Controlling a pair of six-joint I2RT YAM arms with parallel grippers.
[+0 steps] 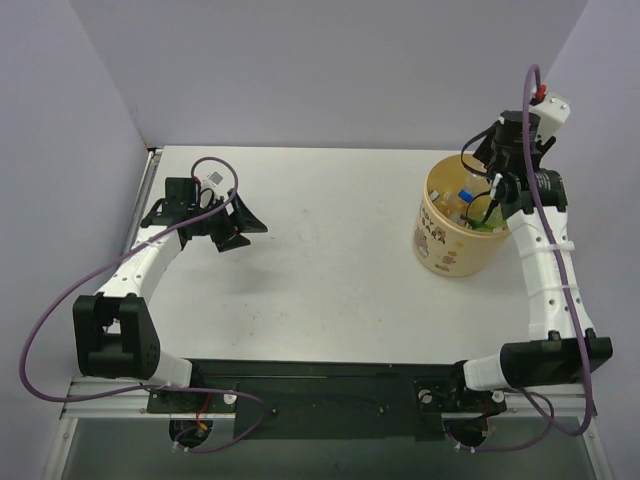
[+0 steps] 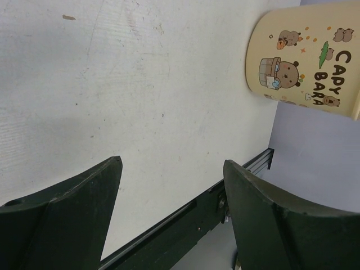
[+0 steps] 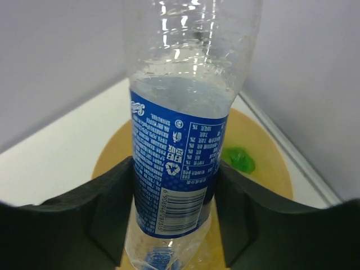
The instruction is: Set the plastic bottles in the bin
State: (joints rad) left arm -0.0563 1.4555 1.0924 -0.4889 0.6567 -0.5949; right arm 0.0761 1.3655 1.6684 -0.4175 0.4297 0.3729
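Observation:
My right gripper point(image 3: 175, 169) is letting go of a clear plastic bottle point(image 3: 180, 146) with a blue label, one finger at each side of it. The bottle hangs over the mouth of the round tan bin point(image 3: 267, 149), where a green bottle point(image 3: 237, 159) lies inside. From above, the right gripper point(image 1: 492, 203) hovers over the bin point(image 1: 440, 245) at the table's right side, with several bottles point(image 1: 470, 205) inside it. My left gripper point(image 1: 232, 222) stands open over bare table at the left, nothing between its fingers point(image 2: 84, 197). The bin's cartoon side point(image 2: 304, 56) shows far off in the left wrist view.
The white table point(image 1: 330, 240) is walled in by pale panels at the back, left and right. A black rail point(image 1: 320, 385) runs along the near edge between the arm bases. The bin stands close to the right wall.

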